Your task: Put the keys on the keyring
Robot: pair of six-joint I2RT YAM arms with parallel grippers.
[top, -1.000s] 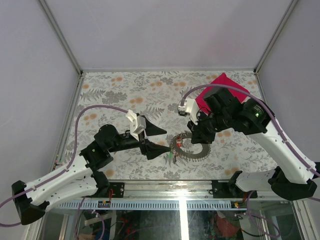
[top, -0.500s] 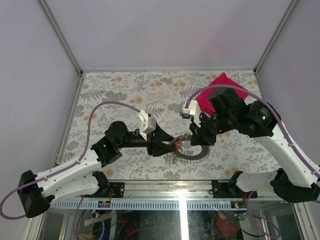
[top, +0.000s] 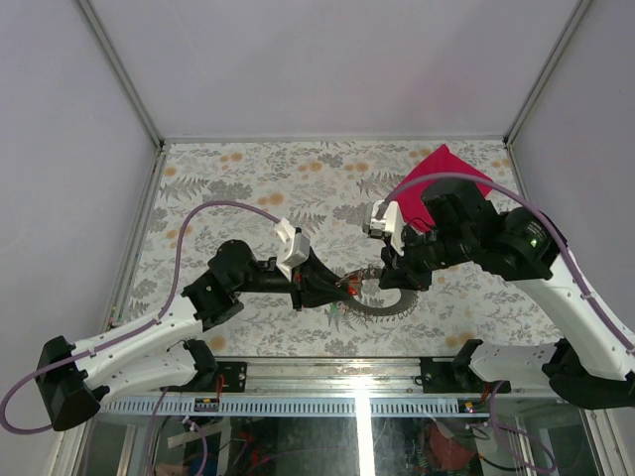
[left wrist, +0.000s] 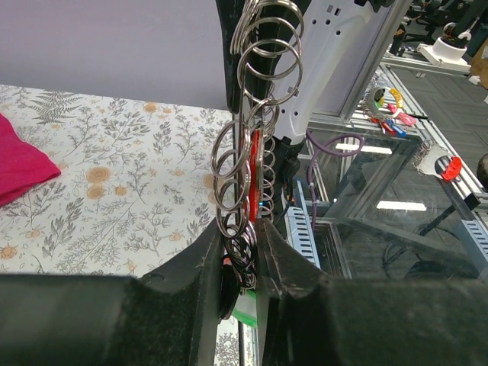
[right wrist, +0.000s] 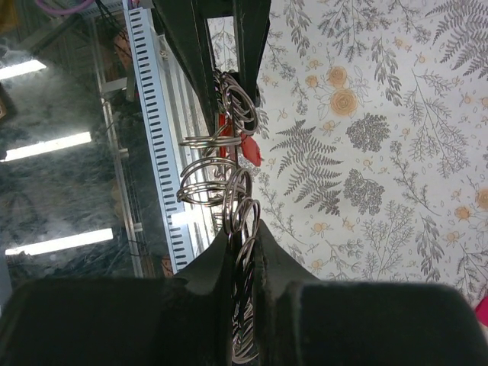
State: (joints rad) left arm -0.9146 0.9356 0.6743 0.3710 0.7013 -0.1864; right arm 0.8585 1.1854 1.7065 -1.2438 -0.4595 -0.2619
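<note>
The keyring [top: 385, 300] is a bunch of linked steel rings, lifted off the table between both arms. My right gripper [top: 399, 282] is shut on its right end, with rings pinched between the fingers in the right wrist view [right wrist: 242, 236]. My left gripper [top: 340, 288] is closed around the rings at the left end, as the left wrist view [left wrist: 238, 229] shows. A red key [left wrist: 254, 171] hangs among the rings and also shows in the right wrist view [right wrist: 248, 149]. A small green tag [left wrist: 245, 313] sits low between the left fingers.
A crimson cloth [top: 442, 169] lies at the back right of the floral table [top: 248, 178]. White walls stand on three sides. A slotted cable rail [top: 327, 405] runs along the near edge.
My left arm has reached right to the keyring and its jaws have closed from wide open onto the rings. The right arm shifted slightly right, still holding the keyring.
</note>
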